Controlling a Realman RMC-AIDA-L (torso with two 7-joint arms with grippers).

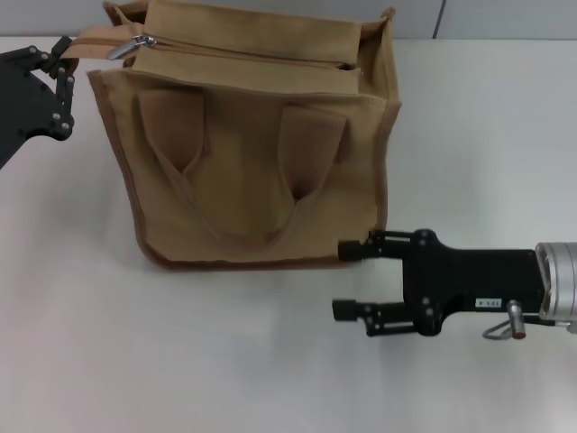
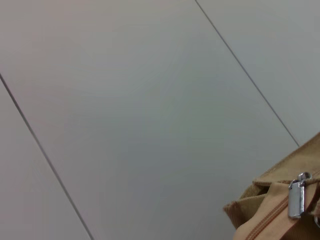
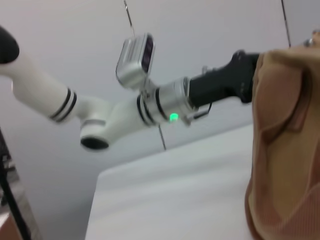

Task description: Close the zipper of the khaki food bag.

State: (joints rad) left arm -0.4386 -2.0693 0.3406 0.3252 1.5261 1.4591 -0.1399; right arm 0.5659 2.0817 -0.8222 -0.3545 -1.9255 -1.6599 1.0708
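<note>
Bag: khaki food bag (image 1: 257, 162) stands on the white desk (image 1: 135, 352).
Slider: zipper (image 1: 132, 44), upper left.
Left gripper (image 1: 59, 59): jaws pinch the zipper's end strip.
Right gripper (image 1: 347, 280): jaws apart, lower right.

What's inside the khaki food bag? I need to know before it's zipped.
Nothing can be told: the khaki food bag shows only a dark slit beside its zipper; the canvas hides the inside.
</note>
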